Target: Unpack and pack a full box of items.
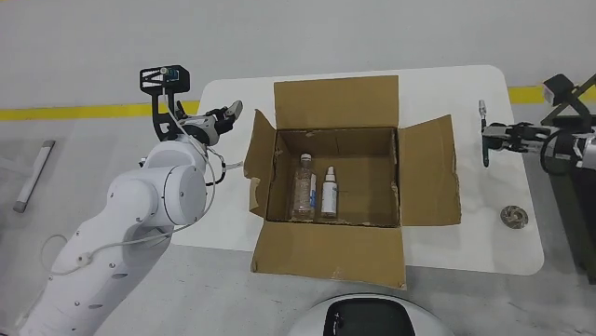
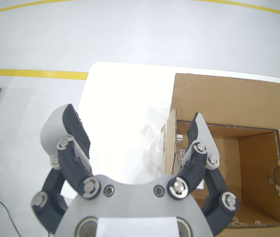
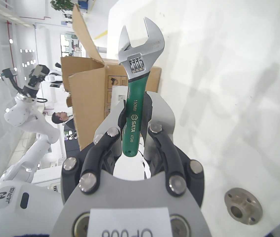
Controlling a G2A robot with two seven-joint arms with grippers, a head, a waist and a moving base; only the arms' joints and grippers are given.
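Note:
An open cardboard box [image 1: 335, 164] stands mid-table with its flaps spread. Inside lie a clear plastic bottle [image 1: 304, 187] and a white spray bottle [image 1: 330, 193], with a small item between them. My left gripper [image 1: 226, 116] hangs open and empty just outside the box's left flap [image 2: 170, 139]; its fingers [image 2: 76, 130] are spread wide. My right gripper [image 3: 135, 110] is shut on the green handle of an adjustable wrench [image 3: 136, 75], held above the table right of the box; the wrench [image 1: 483, 131] also shows in the top view.
A round metal flange [image 1: 513, 215] lies on the white table [image 1: 466, 243] near its right edge, also visible as the flange [image 3: 243, 206] in the right wrist view. Crumpled clear plastic [image 2: 152, 136] sits beside the box's left flap. Yellow floor lines run behind the table.

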